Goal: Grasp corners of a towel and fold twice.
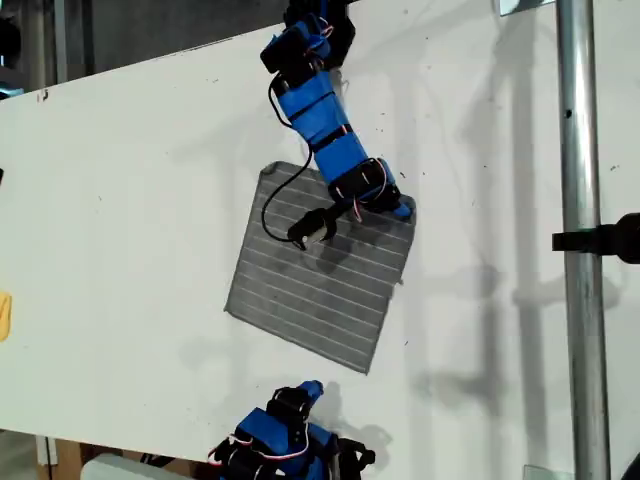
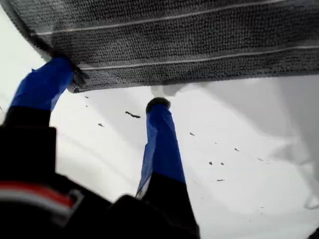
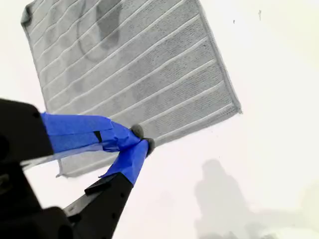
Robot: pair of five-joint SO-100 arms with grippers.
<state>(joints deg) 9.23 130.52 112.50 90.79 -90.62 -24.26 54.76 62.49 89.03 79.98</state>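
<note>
The grey striped towel (image 1: 320, 265) lies flat on the white table (image 1: 120, 200), turned at an angle. From the top of the exterior view an arm reaches over it. That arm carries my second gripper (image 1: 400, 208) (image 3: 142, 142), which is shut with its taped tips together over one edge of the towel (image 3: 129, 74); nothing shows between the tips. My first gripper (image 1: 308, 390) (image 2: 112, 89) sits low at the bottom of the exterior view, open. One blue fingertip (image 2: 62, 69) lines up with a corner (image 2: 72, 85) of the towel (image 2: 174, 40). Whether it touches, I cannot tell.
A metal pole (image 1: 575, 200) with a black clamp (image 1: 600, 242) stands at the exterior view's right. A small yellow thing (image 1: 3, 315) shows at that view's left edge. The table's far edge runs diagonally across the top left, and arm shadows fall on it beside the towel.
</note>
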